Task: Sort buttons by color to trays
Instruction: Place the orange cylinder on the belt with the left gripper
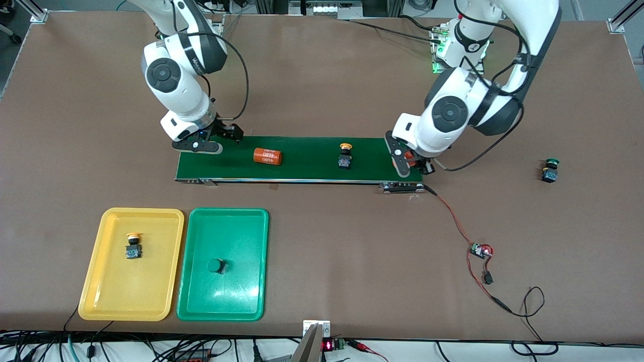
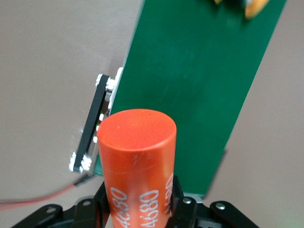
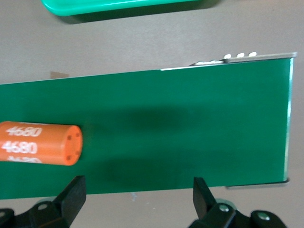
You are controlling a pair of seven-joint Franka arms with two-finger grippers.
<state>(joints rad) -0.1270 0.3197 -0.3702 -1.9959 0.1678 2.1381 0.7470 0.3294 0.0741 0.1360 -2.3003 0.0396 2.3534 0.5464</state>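
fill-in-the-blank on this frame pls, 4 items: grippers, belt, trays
1. The left gripper is shut on an orange ____.
2. The right gripper, over the conveyor belt, has its fingers ____.
3. The button standing on the belt has a ____ cap.
4. The button on the bare table has a green cap, so it belongs in the ____ tray.

Missing words: cylinder; open; yellow; green

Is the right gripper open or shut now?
Open. The right gripper hangs over the belt end with fingers spread wide, holding nothing.
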